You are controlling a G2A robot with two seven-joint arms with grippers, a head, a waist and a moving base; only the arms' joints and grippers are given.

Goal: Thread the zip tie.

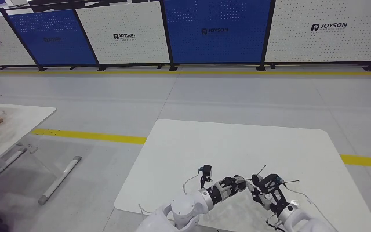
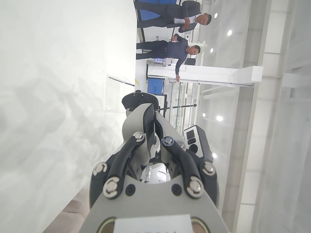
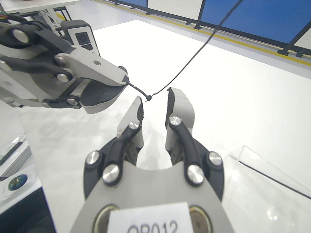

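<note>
Nearest, at the bottom centre of the right wrist view, the right gripper [image 3: 155, 98] has its fingers [image 3: 175, 103] apart and grips nothing. Between their tips, close to the one on the frame's left, sits a small block on the black zip tie [image 3: 194, 54]. It is probably the locking head, though too small to be sure, and whether it touches that tip cannot be told. From the block a short length runs to the left gripper [image 3: 122, 83] at middle left, which is clamped on it at the very tips. The long strap rises free toward the upper right corner. At lower right a clear tray [image 3: 257, 162] on the white table [image 3: 218, 73] holds a spare tie [image 3: 274, 179]. The likely trouble is that the hold is at the fingertips only, so a nudge from the right fingers as they close could twist the tie or pull it out. Closing slightly off could push the block aside instead of seizing it, and the unsupported strap could swing and spoil the alignment. As for writing, a white label [image 3: 148, 217] at the bottom edge bears dark characters cut by the frame. The white panels [image 3: 177, 1] among the blue panels [image 3: 255, 15] along the top each carry a logo, and none is read off here.
</note>
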